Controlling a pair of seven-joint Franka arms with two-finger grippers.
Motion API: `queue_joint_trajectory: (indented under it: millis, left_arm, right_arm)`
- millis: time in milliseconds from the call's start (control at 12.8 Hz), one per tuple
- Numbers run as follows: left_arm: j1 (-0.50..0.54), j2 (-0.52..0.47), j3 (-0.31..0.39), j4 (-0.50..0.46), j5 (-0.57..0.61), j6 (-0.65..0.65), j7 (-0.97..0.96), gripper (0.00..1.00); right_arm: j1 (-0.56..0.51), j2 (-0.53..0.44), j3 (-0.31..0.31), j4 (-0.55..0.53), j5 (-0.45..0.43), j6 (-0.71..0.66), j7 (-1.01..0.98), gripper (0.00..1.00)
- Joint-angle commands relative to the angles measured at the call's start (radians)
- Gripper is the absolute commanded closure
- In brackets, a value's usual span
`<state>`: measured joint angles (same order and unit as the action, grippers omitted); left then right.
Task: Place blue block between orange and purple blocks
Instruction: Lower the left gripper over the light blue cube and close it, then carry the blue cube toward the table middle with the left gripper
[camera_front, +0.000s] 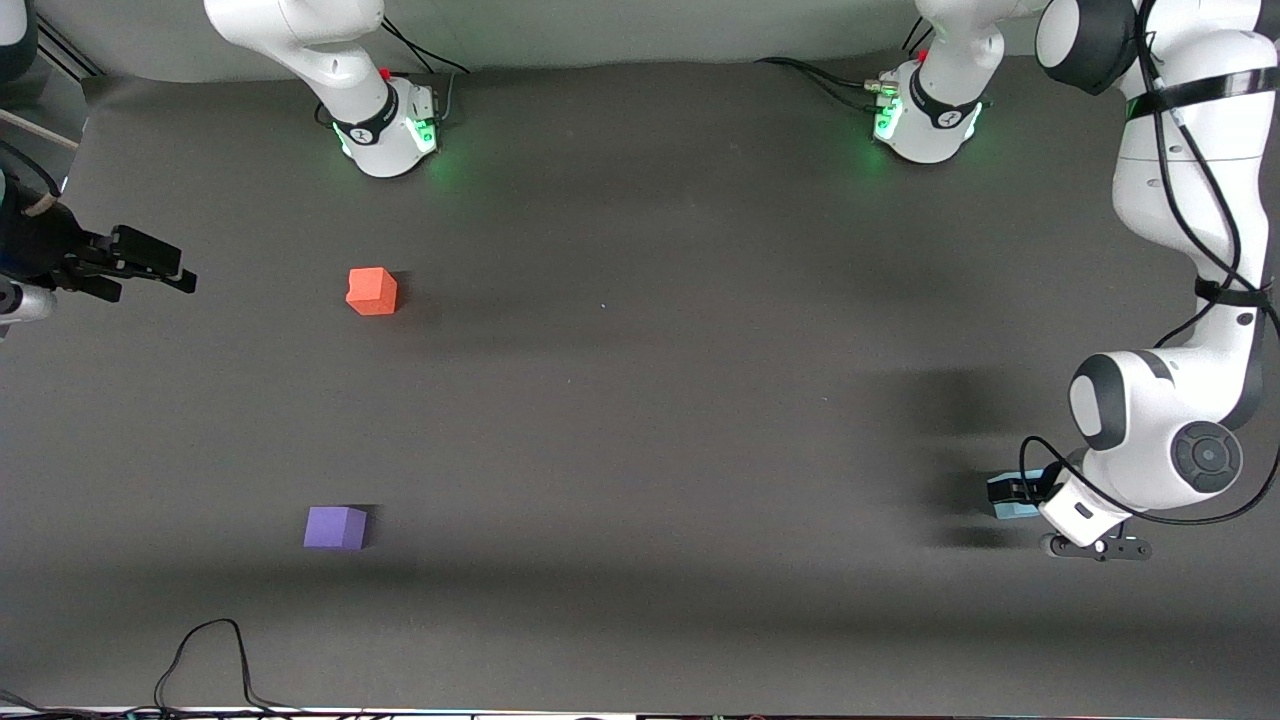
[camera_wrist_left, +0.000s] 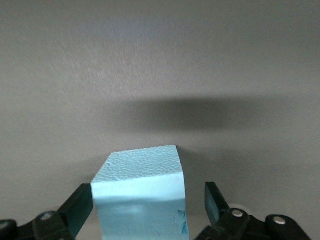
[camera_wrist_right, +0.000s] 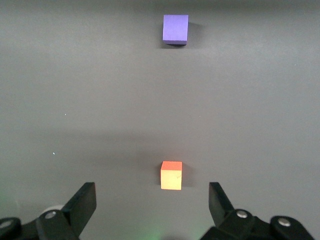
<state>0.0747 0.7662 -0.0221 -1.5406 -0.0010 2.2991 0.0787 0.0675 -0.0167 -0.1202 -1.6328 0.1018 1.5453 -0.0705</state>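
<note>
The blue block (camera_front: 1017, 510) sits on the table near the left arm's end, nearer the front camera. My left gripper (camera_front: 1012, 492) is down around it. In the left wrist view the blue block (camera_wrist_left: 141, 195) stands between the open fingers (camera_wrist_left: 79, 206), with a clear gap at one finger. The orange block (camera_front: 372, 291) lies toward the right arm's end. The purple block (camera_front: 335, 527) lies nearer the front camera than the orange one. My right gripper (camera_front: 172, 270) waits open and empty at the right arm's end of the table. The right wrist view shows the orange block (camera_wrist_right: 171, 175) and the purple block (camera_wrist_right: 175, 28).
A dark grey mat (camera_front: 640, 400) covers the table. A black cable (camera_front: 205, 660) loops at the table's front edge. Both arm bases (camera_front: 385, 130) stand along the table's back edge.
</note>
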Motion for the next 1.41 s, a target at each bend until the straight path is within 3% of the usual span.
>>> queue_joint_trajectory:
  millis: [0,157,235,471,627,784,1020,1333]
  left_arm:
    - [-0.009,-0.005,0.007,-0.029,0.015,0.025,-0.042,0.27]
    - [-0.009,-0.007,0.007,-0.03,0.015,0.022,-0.065,0.57]
    - [-0.009,-0.011,0.007,-0.026,0.015,0.016,-0.072,0.61]
    - [-0.007,-0.069,0.007,-0.018,0.016,-0.03,-0.07,0.61]
    - [-0.041,-0.148,0.005,0.003,0.097,-0.149,-0.069,0.61]
    - [-0.073,-0.206,-0.004,0.046,0.107,-0.28,-0.083,0.61]
    - [-0.215,-0.225,-0.004,0.135,0.063,-0.426,-0.279,0.61]
    - [-0.494,-0.171,-0.004,0.213,0.009,-0.422,-0.681,0.61]
  right_arm:
    - [-0.002,0.015,-0.003,0.021,0.024,-0.018,0.023,0.0]
    - [-0.003,0.02,-0.003,0.015,0.024,0.001,0.023,0.0]
    - [-0.011,0.027,-0.004,0.014,0.024,0.002,0.021,0.0]
    - [-0.008,0.037,-0.03,0.016,0.024,0.001,0.024,0.0]
    - [-0.009,0.038,-0.033,0.013,0.024,0.001,0.023,0.0]
    - [-0.006,0.04,-0.033,0.019,0.025,0.001,0.046,0.0]
    - [0.0,0.044,-0.032,0.019,0.088,-0.011,0.055,0.0]
    - [0.064,0.029,-0.019,0.05,0.081,-0.043,0.12,0.0]
